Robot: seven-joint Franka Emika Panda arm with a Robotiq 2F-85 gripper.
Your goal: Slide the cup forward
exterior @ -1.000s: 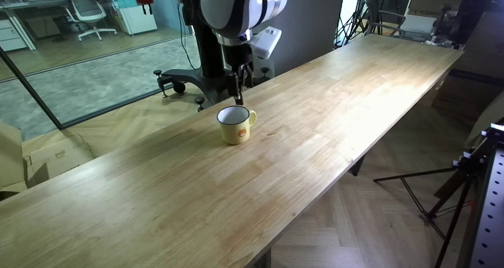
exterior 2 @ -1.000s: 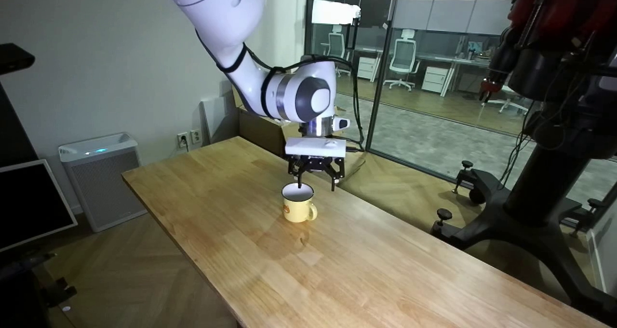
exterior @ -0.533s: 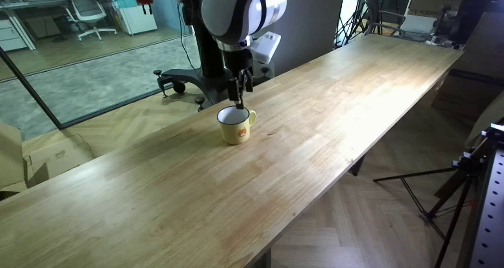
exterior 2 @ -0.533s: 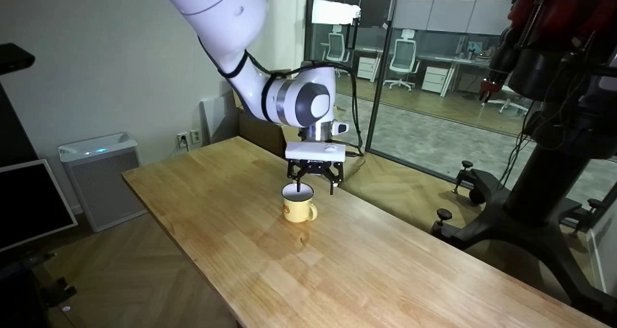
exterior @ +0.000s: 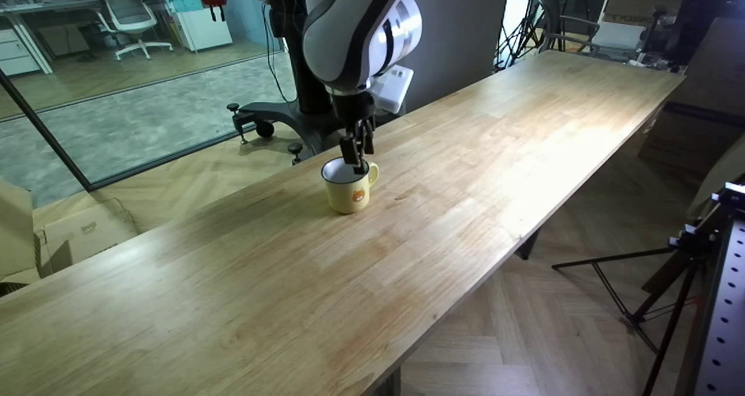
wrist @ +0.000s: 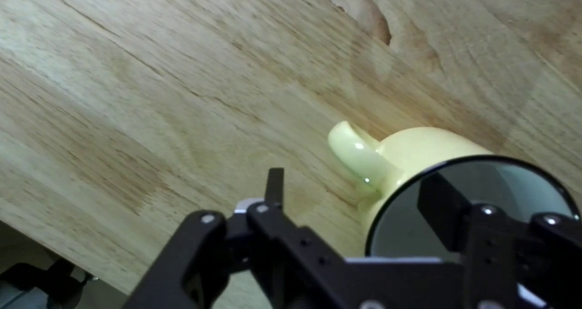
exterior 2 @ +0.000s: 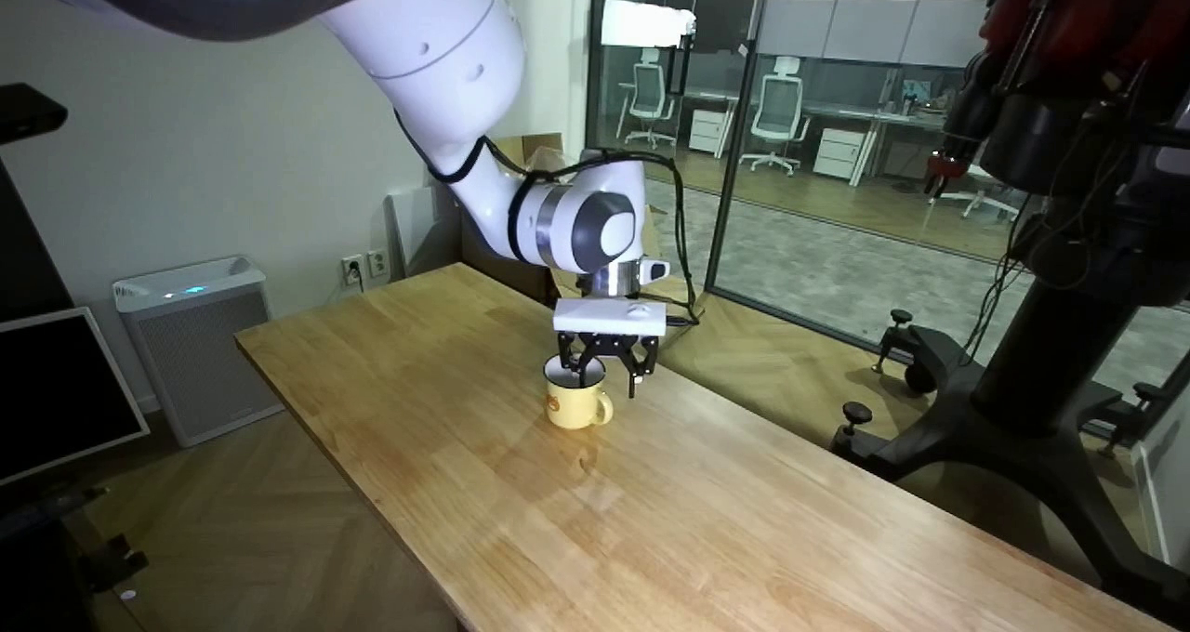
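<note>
While the cup (exterior 2: 570, 407) is standing upright on the table (exterior 2: 707, 511), nearer one long edge than the other in both exterior views, the jaws are gaping wide at its top and gripping nothing. One finger (wrist: 442, 211) is hanging over or inside the mouth, and the views are not settling which; the other finger (wrist: 275, 186) is hanging outside the cup, so a stretch of wall beside the handle (wrist: 359, 156) is lying between the two. I am judging the cup to be enamelled metal or glazed ceramic: stiff, fairly light, smooth enough to be sliding readily on the table, its coating prone to chipping under a hard knock. That wall is looking like the sensible hold, provided the outer finger is missing the handle; pushing high at the rim (wrist: 491, 158) could be tipping it. The cup's axis is running vertically, mouth up, with hardly any longer dimension, while the handle is pointing up and left in the wrist view and rightward in both exterior views.
</note>
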